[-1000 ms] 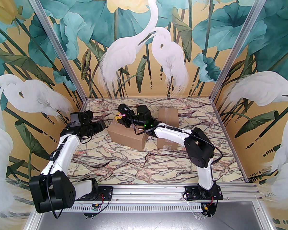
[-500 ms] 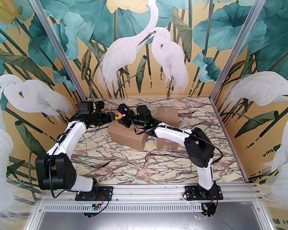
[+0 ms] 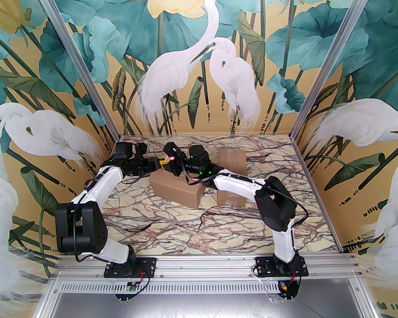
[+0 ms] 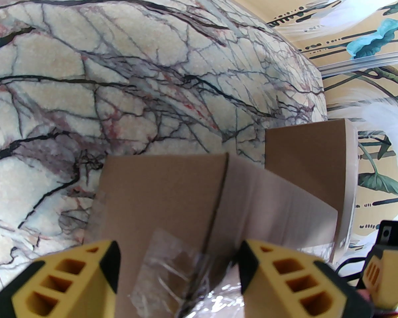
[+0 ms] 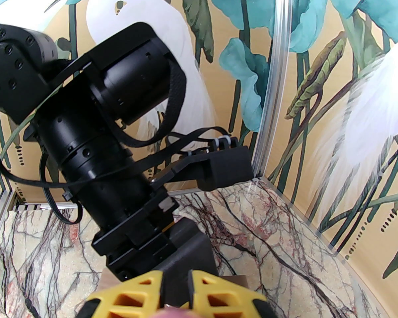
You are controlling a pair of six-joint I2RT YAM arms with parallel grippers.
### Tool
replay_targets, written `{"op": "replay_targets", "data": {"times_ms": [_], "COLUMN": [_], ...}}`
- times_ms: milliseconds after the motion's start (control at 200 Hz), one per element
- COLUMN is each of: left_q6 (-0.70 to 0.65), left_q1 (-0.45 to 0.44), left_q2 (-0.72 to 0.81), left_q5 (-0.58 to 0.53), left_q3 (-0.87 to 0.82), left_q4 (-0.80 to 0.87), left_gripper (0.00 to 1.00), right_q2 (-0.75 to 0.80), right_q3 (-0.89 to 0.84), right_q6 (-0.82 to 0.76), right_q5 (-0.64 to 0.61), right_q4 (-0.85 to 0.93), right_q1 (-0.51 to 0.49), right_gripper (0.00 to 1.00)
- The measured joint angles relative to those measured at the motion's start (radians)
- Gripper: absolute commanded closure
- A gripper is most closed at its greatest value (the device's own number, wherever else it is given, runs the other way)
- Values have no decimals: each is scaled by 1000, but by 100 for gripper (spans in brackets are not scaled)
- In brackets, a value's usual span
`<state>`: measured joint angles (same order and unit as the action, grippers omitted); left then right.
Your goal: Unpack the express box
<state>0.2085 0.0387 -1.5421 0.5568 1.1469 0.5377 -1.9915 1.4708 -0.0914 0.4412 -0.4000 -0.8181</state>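
atop matte cardboard box [image 4: 162,190] | crinkled clear tape [image 4: 172,263] | left jaws wide | right jaws pinch pink object [image 3: 167,158]

1. The near half of the tabletop [image 3: 199,230], from the near edge up to the boxes, lies bare across its width.
2. The strip along the right edge, up to the far right corner, is bare.
3. A cardboard box [image 3: 172,185] stands left of centre; a second box [image 3: 232,159] stands to its right, nearer the far edge.
4. The right arm [image 3: 238,184] crosses over the gap between the boxes.
5. The left arm [image 3: 102,184] runs along the left edge and occupies the far left corner.
6. Above the cardboard box's far left corner, the left gripper [image 4: 179,263], fingers apart, and the right gripper [image 5: 175,287], closed on a pink item [image 3: 167,158], crowd just beside each other.
7. Walls [image 3: 199,78] close the left, far and right edges.
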Motion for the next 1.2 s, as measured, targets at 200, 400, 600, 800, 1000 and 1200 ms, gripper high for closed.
{"op": "replay_targets", "data": {"times_ms": [200,400,600,800,1000,1200], "left_q6": [-20,-72,-131,-192,-229,-251], "left_q1": [-1,-8,-23,-29,-35,-34], "left_q2": [-10,-10,-11,-23,-26,-31], "left_q5": [11,11,14,34,36,33], "left_q3": [-2,-2,-6,0,3,7], "left_q4": [-18,-19,-23,-24,-22,-25], "left_gripper": [41,45,50,53,54,55], "right_q2": [2,21,53,76,122,159], "right_q3": [-6,-32,-74,-105,-142,-169], "right_q6": [14,12,8,-10,-14,-13], "right_q5": [-10,-26,-39,-49,-50,-47], "right_q4": [1,1,0,0,31,81], "right_q1": [2,1,3,8,16,31], "right_gripper": [100,100,100,100,100,100]}}
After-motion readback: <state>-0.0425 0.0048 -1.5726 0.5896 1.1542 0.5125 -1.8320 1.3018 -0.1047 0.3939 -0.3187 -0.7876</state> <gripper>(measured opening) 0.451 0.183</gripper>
